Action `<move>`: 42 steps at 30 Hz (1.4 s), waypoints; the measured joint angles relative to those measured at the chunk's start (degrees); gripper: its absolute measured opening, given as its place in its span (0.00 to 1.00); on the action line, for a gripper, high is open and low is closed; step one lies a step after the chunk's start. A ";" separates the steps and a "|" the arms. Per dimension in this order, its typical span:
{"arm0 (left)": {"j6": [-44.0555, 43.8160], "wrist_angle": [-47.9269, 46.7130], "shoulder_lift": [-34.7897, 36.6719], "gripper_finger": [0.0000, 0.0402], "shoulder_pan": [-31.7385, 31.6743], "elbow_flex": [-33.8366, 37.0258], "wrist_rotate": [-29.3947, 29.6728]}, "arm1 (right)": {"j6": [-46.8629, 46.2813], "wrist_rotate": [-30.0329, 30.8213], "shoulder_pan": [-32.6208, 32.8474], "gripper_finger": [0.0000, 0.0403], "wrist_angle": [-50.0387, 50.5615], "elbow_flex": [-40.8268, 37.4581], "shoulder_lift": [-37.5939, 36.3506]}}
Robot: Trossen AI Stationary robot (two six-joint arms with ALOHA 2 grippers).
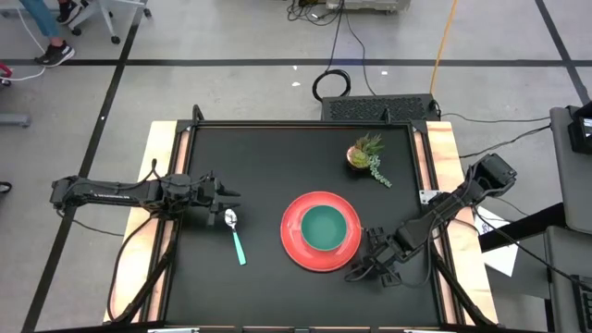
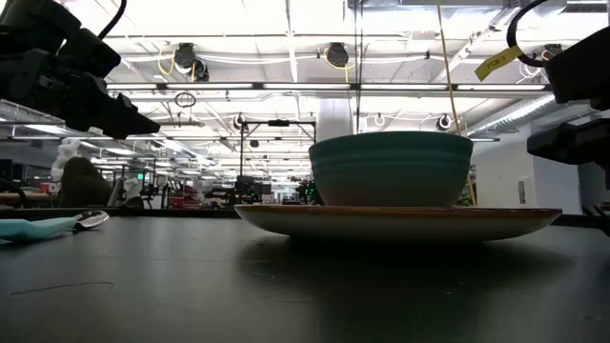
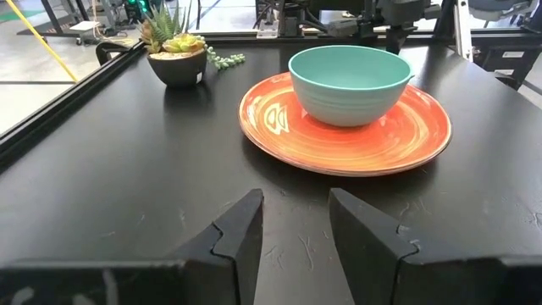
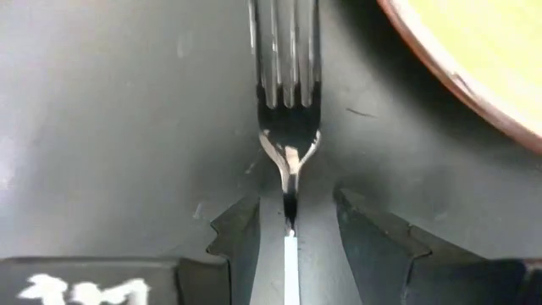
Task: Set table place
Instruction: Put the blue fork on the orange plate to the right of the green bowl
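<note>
Metal fork being straddled by the spread right gripper beside the red plate
If lifted askew, the plate rim is being risked; left gripper is spread, idling above the spoon

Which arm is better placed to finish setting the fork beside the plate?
The right arm, probably. Its gripper has the fork between its fingers, right beside the red plate. The left gripper sits across the table near the spoon, fingers open.

A matt black table, a glossy glazed red plate, and a shiny, seemingly metal fork are shown.
</note>
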State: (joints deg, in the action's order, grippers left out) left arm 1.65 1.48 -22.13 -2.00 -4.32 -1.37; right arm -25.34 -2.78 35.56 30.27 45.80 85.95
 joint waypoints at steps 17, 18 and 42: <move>0.07 0.00 0.01 0.36 0.00 0.00 0.00 | -1.23 1.31 0.19 0.36 0.21 0.00 0.00; 0.07 0.00 0.00 0.36 -0.01 0.00 0.00 | -1.40 1.29 0.19 0.36 0.21 0.00 0.00; -0.28 0.02 0.01 0.36 0.00 0.00 -0.02 | -1.84 1.53 1.70 0.36 -0.06 0.07 2.21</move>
State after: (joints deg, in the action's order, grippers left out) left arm 1.37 1.50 -22.12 -2.00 -4.32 -1.39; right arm -27.18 -1.26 37.26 30.21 45.87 88.16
